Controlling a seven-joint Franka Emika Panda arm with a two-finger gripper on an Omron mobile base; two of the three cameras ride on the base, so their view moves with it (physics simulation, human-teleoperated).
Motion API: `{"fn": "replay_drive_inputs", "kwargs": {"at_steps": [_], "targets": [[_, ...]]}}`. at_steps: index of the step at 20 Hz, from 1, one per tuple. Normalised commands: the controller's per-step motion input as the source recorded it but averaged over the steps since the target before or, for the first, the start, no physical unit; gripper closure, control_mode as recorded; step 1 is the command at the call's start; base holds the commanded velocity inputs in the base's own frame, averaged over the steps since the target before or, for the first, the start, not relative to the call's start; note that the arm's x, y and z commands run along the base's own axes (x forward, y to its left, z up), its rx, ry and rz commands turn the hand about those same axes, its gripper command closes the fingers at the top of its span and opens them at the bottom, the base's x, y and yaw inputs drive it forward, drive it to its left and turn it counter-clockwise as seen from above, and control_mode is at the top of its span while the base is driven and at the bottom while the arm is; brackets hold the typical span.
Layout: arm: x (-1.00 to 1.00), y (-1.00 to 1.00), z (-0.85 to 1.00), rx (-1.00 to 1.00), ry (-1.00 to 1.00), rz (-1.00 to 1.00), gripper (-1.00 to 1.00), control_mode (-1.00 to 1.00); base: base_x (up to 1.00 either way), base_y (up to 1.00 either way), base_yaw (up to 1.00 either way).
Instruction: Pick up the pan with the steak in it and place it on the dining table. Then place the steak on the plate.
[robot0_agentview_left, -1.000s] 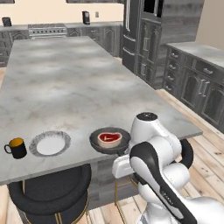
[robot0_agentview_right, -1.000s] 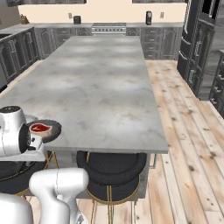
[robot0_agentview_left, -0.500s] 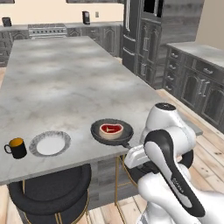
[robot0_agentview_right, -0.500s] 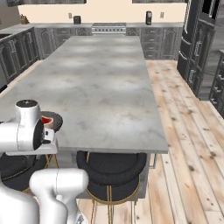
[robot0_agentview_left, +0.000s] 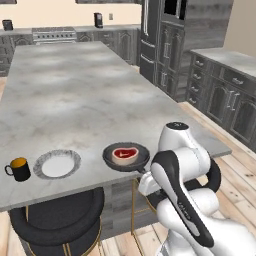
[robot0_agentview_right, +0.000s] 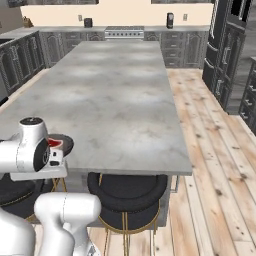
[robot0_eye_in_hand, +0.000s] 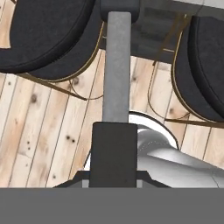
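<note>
We are looking along the pincer (robot0_eye_in_hand: 114, 151) in the hand view, where it is pinching the long straight handle of the pan (robot0_agentview_left: 126, 157), the handle running away from us over the plank floor (robot0_eye_in_hand: 43, 127) and between two black stool seats (robot0_eye_in_hand: 43, 30). From the left base view the pan is held just above the near edge of the tabletop (robot0_agentview_left: 75, 95), and it seems not yet to be resting on the stone, though the arm is hiding the handle end, so we cannot be sure. The steak (robot0_agentview_left: 124, 154) is lying flat inside the pan, red centre up. Just beside the pan, toward the left, the plate (robot0_agentview_left: 57, 164) is sitting bare on the tabletop, and beyond it a small black mug (robot0_agentview_left: 18, 169) is standing near the edge. Farther back, grey cabinets (robot0_agentview_left: 220, 100) and a stove (robot0_agentview_left: 52, 35) are lining the walls.
</note>
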Motion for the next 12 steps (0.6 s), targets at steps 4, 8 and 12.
{"fn": "replay_drive_inputs", "kwargs": {"at_steps": [4, 8, 12], "targets": [[0.50, -0.08, -0.38, 0.02, -0.07, 0.00, 1.00, -1.00, 0.00, 0.00, 0.00], [0.62, -0.15, -0.39, 0.07, -0.05, 0.00, 1.00, -1.00, 0.00, 0.00, 0.00], [0.65, -0.06, -0.38, 0.05, -0.05, 0.00, 1.00, -1.00, 0.00, 0.00, 0.00]]}}
